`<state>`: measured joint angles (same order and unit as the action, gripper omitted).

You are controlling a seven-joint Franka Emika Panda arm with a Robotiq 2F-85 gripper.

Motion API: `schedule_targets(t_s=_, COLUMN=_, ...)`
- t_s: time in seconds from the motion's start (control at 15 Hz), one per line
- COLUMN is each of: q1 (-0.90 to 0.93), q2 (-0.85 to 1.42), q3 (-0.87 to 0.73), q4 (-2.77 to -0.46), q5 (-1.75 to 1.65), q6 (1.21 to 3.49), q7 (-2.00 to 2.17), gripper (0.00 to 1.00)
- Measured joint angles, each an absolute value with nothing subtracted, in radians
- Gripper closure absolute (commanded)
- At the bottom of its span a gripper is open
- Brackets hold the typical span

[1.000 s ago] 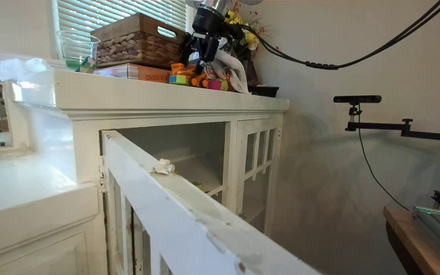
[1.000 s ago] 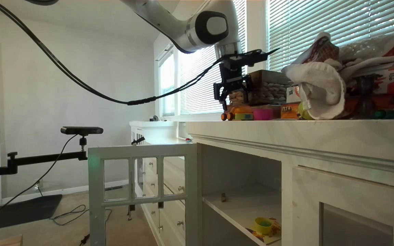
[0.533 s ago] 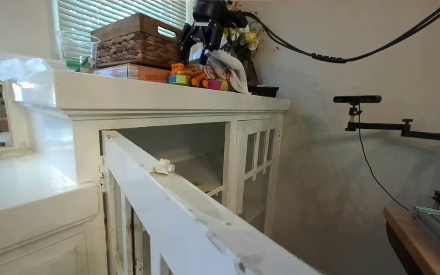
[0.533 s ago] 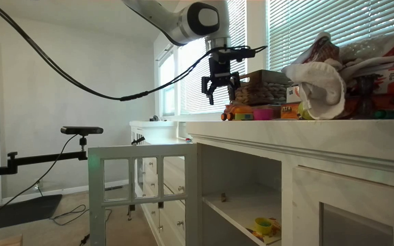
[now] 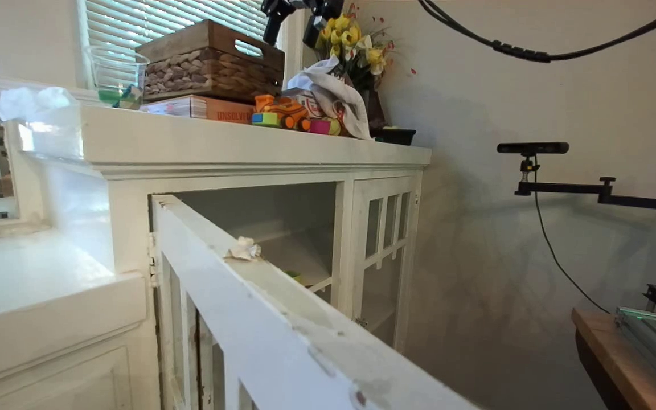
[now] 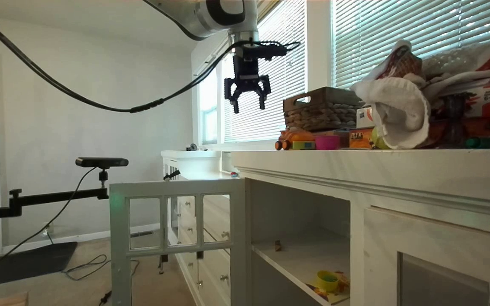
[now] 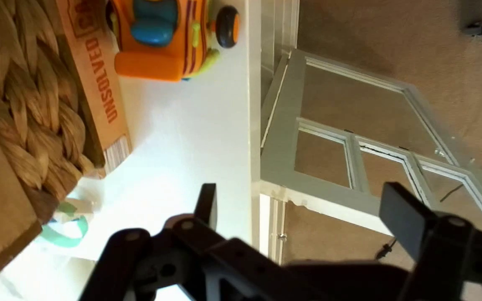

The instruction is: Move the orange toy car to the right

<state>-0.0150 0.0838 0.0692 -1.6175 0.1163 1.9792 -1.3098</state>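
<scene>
We are seeing the fingers [image 7: 406, 225] standing widely apart, with nothing held between them; such a gap, we are thinking, is suiting a body like the car's. The gripper [image 6: 249, 109] is hanging well above the table – here we are meaning the white cabinet top [image 7: 182, 138]. In the wrist view, one finger is showing over its surface and the other beyond the front edge, over the swung-out door [image 7: 280, 154].

The orange toy car [image 7: 170, 54] is standing upright on the table, close to the front edge and well apart from the fingers. Probably it is standing so near to this edge because the box [image 7: 96, 77] marked "UNSOLVED" is occupying the place behind it, while a pink piece [image 6: 327, 142] is sitting just beside it. The wicker basket [image 5: 211, 68] is resting, as it seems, on this box, perhaps for saving space toward the back edge. Near the corner a clear cup [image 5: 110, 94] is standing, apart from the car.

Whether the move to the right is waiting or already done, we are not able to tell – spread, empty fingers are fitting both. For any grip we are advising care, because the wheels may be rolling over the front edge.
</scene>
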Motion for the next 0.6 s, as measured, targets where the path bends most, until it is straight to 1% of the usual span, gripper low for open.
schedule_targets(t_s=0.2, q1=-0.005, q2=0.048, q3=0.076, q4=-1.646, q5=0.117, q6=1.979, q7=-1.31, gripper=0.0)
schedule_targets(t_s=0.6, q1=-0.006, q2=0.046, q3=0.075, q4=-1.651, q5=0.117, q6=1.979, q7=-1.312, gripper=0.0)
